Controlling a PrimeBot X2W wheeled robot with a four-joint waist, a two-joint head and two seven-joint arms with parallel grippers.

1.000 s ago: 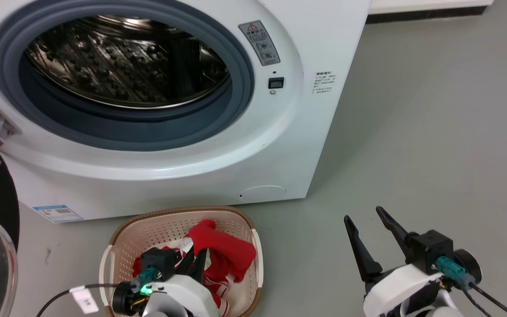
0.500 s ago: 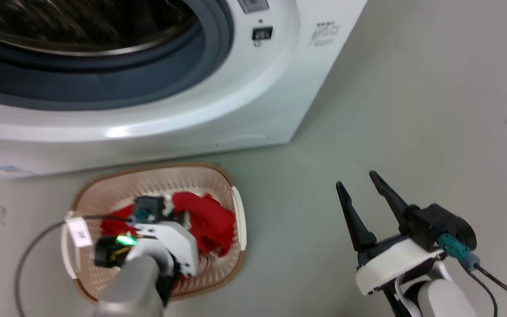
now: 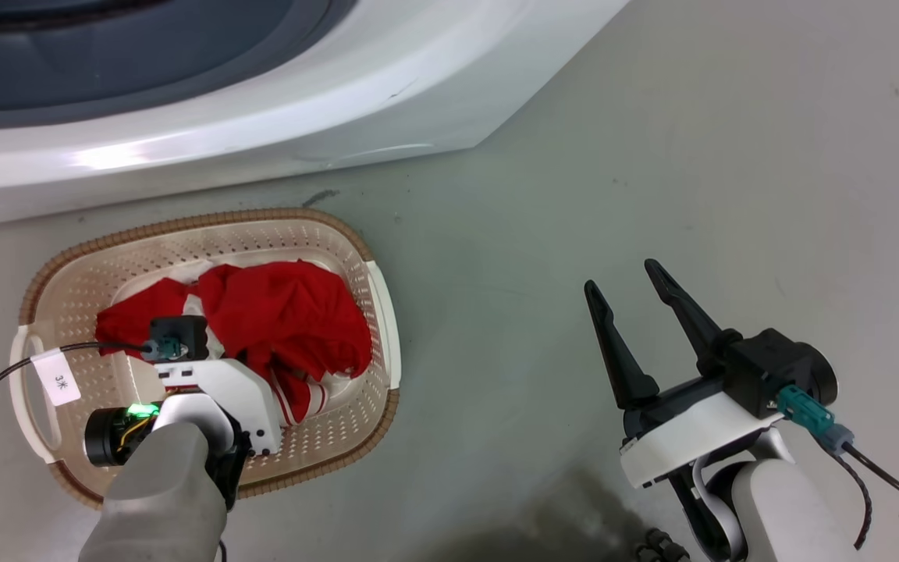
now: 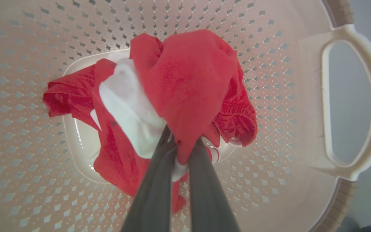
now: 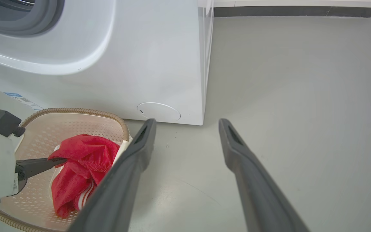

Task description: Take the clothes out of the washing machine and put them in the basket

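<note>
Here, the clothes point(image 3: 286, 312), soft crumpled red fabric with a white patch and striped trim, lie heaped inside the basket point(image 3: 106, 265). The basket is an oval cream plastic tub with perforated walls, a ribbed brown rim and looped handles. The left claw point(image 4: 180, 148) reaches down into it, its two dark fingers pinched on a fold of red cloth. Well to the basket's right, the right claw point(image 3: 620, 275) hovers over the smooth grey floor point(image 3: 691, 156), fingers spread apart. The glossy white washing machine point(image 3: 418, 101) stands just behind the basket.
</note>
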